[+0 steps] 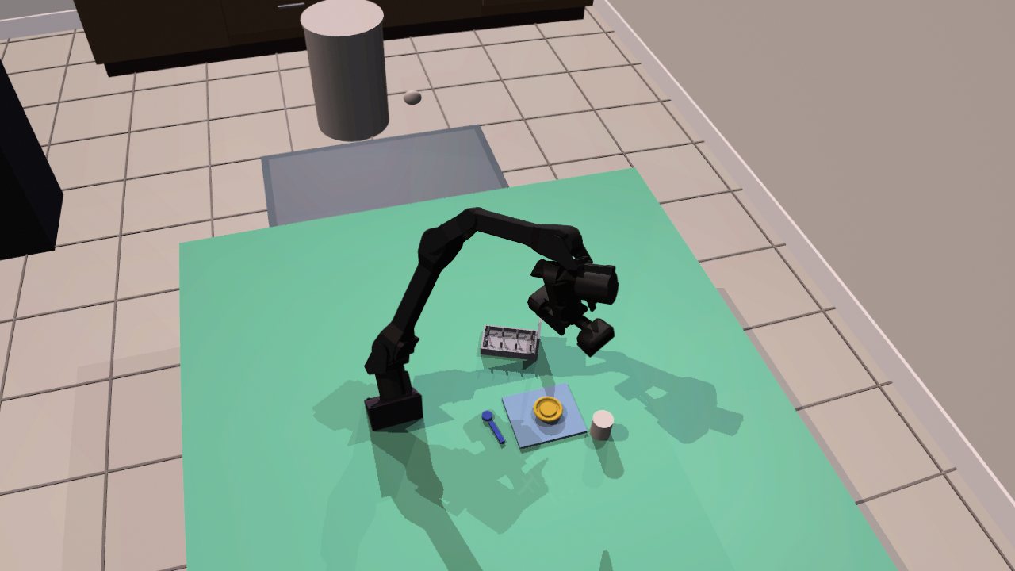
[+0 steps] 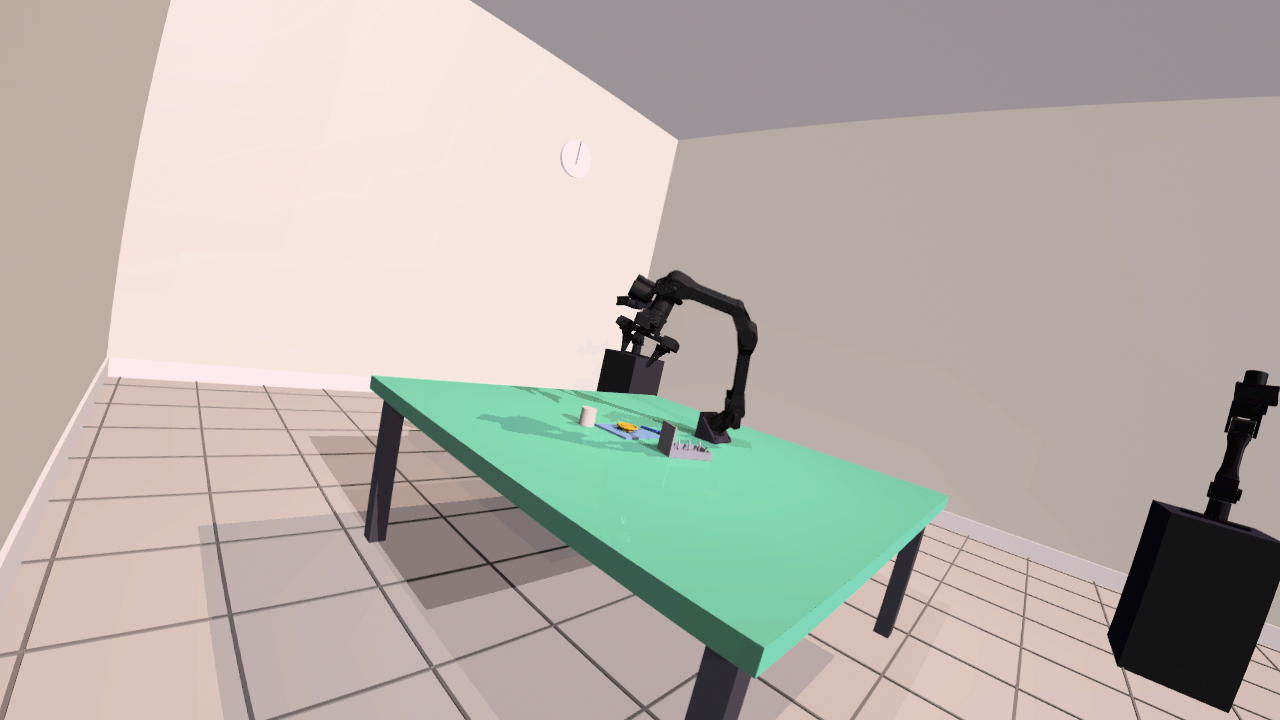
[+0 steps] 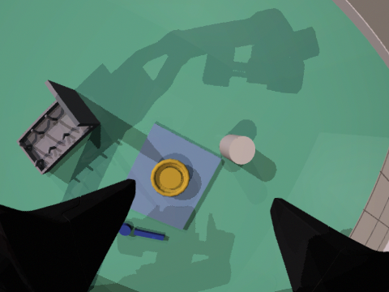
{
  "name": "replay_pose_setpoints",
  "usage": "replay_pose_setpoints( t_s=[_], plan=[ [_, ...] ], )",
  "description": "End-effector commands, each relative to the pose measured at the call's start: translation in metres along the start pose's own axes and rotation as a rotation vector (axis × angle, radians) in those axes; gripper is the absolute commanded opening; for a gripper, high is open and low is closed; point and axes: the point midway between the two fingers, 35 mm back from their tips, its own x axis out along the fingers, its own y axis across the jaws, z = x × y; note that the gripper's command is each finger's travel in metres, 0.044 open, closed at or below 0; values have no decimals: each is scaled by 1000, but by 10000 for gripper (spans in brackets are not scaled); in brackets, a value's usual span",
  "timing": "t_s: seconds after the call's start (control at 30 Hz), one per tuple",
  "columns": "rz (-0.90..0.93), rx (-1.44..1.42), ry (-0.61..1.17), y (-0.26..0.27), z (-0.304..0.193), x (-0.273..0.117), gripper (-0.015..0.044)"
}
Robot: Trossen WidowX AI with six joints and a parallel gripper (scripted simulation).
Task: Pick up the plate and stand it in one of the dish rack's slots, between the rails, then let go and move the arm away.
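One green bench [image 1: 284,298] carries the arm and a few small things. Above it the pincer [image 1: 571,327] hangs open and empty. Next in size come the dish rack [image 1: 509,341], the blue mat [image 1: 521,426], and the yellow plate [image 1: 548,408] lying flat on that mat.

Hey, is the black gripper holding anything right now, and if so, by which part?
Nothing is held. The gripper is open, high above the table, and the round yellow plate lies flat on the blue square mat.
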Motion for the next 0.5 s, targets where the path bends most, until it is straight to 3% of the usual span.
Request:
replay_pose_setpoints(
  t_s=[0.0, 0.47],
  plan=[
    [66, 141, 52, 0, -25, 9, 400],
    [156, 321, 120, 3, -55, 19, 400]
  ],
)
